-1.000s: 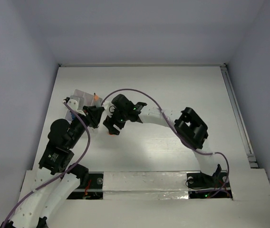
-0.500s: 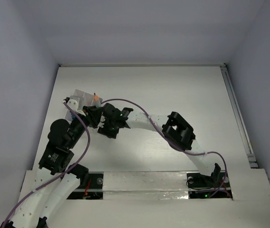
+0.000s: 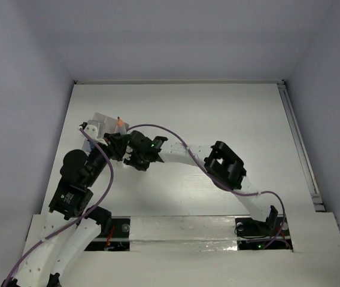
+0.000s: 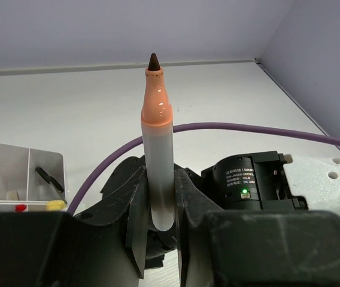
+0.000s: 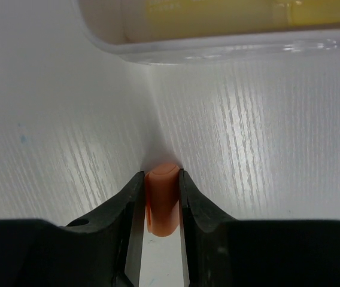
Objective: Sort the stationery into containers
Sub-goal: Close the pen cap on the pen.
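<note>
Your left gripper [image 4: 158,206] clamps grey-barrelled marker with orange collar [image 4: 157,137], tip bare, upright near white divided plastic box [image 4: 45,160]; your right gripper [image 5: 160,177] pinches small orange cap [image 5: 161,206] just above white counter [image 5: 248,137], likely for recapping marker before sorting

Within the last second the right gripper [image 3: 138,161] was swung to the left and lowered toward the table [image 3: 218,113], most of that travel being made in the first half. The right arm's elbow [image 3: 224,164] was drawn left with it, and the purple cable [image 3: 176,135] was flattened from a high arch. The orange piece [image 5: 161,200], earlier seen bare just ahead of the jaws, was taken between them.
</note>
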Motion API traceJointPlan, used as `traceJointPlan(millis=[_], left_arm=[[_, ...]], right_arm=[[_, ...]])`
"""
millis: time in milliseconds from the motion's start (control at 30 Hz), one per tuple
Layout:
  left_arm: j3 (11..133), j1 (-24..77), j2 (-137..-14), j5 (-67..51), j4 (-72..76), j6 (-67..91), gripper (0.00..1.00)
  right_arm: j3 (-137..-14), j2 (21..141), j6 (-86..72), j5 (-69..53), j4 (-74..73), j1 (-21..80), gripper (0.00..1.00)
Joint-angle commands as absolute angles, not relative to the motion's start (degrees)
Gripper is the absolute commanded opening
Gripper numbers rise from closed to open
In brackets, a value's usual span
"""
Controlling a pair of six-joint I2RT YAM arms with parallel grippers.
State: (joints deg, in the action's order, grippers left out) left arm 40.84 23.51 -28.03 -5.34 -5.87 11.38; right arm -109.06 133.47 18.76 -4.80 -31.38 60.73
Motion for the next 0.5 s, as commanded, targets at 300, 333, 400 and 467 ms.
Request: traceJointPlan(millis=[300, 333, 400, 467], left_arm=[[42.3, 23.3, -30.8, -14.1, 1.1, 14.8, 0.00], [42.4, 23.3, -31.8, -16.4, 2.3, 15.6, 0.00], [42.8, 23.3, -33.0, -19.1, 3.5, 16.4, 0.00], [43.4, 23.3, -35.0, -23.5, 5.4, 17.8, 0.00]], right_arm=[[-71.8, 102.0, -1.7, -6.6, -0.6, 51.0, 0.00], [-69.4, 99.5, -5.2, -8.2, 5.5, 49.8, 0.00], [-63.0, 92.8, -8.3, -9.6, 10.4, 47.0, 0.00], [-60.0, 88.9, -11.9, -10.5, 16.6, 45.7, 0.00]])
